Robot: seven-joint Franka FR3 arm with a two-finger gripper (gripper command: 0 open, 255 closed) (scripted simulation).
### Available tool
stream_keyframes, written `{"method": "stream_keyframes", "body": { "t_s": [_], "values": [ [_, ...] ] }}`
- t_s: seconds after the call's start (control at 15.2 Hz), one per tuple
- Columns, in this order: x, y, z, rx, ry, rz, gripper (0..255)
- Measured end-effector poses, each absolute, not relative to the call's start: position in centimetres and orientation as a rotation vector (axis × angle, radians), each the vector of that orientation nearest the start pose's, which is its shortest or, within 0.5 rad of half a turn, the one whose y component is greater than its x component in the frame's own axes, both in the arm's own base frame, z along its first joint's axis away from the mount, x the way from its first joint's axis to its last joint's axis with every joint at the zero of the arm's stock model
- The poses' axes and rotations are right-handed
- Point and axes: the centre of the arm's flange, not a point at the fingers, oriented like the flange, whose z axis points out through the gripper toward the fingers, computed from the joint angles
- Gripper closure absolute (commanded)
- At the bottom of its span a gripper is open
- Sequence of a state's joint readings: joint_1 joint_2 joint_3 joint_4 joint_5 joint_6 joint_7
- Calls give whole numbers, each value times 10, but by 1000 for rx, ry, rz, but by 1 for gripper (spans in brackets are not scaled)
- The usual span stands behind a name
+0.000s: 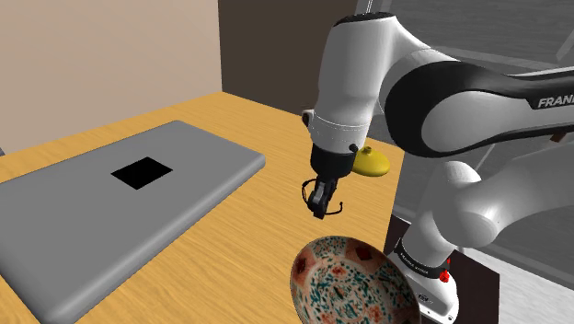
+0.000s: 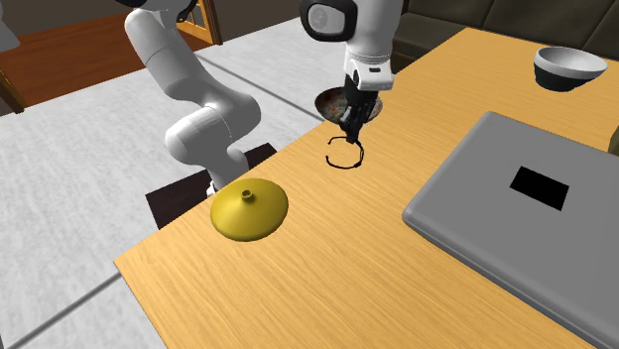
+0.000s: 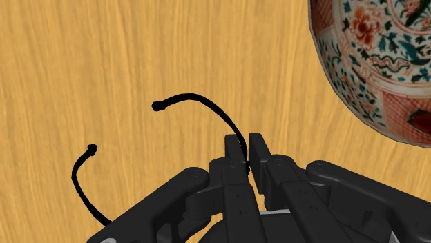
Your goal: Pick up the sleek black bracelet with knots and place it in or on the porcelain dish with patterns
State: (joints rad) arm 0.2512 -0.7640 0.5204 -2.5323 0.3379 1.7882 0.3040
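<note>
The gripper (image 3: 247,156) is clenched on the black bracelet (image 3: 158,105), a thin cord pinched between the two fingertips. In the wrist view its two loose strands curve away from the fingers, each ending in a small knot. In the second exterior view the cord hangs as an open loop below the fingers, over the wooden table (image 2: 327,268).

The porcelain dish (image 1: 350,281) sits on the table just beside the gripper, near the arm's stand. Its inside is painted with red flowers and green and blue ornament, and that painted surface lies open to the shoulder view. The bracelet is outside the dish, off to the side of its rim.

Farther along the table a dark bowl with a pale inside (image 2: 568,67) stands near the far edge. A flat grey slab (image 2: 516,228) with a black square on top lies between that bowl and the near edge. A yellow dome-shaped lid (image 2: 249,209) rests on the table's near corner.
</note>
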Motion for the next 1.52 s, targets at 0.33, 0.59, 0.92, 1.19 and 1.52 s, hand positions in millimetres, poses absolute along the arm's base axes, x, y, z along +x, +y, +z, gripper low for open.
{"method": "stream_keyframes", "body": {
  "t_s": [0.33, 0.59, 0.92, 1.19, 1.52],
  "values": [
    [219, 269, 508, -3153, -398, 33, 255],
    [218, 270, 529, -3153, -398, 33, 255],
    [218, 269, 553, -3153, -398, 33, 255],
    [189, 295, 563, -3153, -399, 32, 255],
    [142, 342, 566, -3153, -400, 32, 255]
  ]
}}
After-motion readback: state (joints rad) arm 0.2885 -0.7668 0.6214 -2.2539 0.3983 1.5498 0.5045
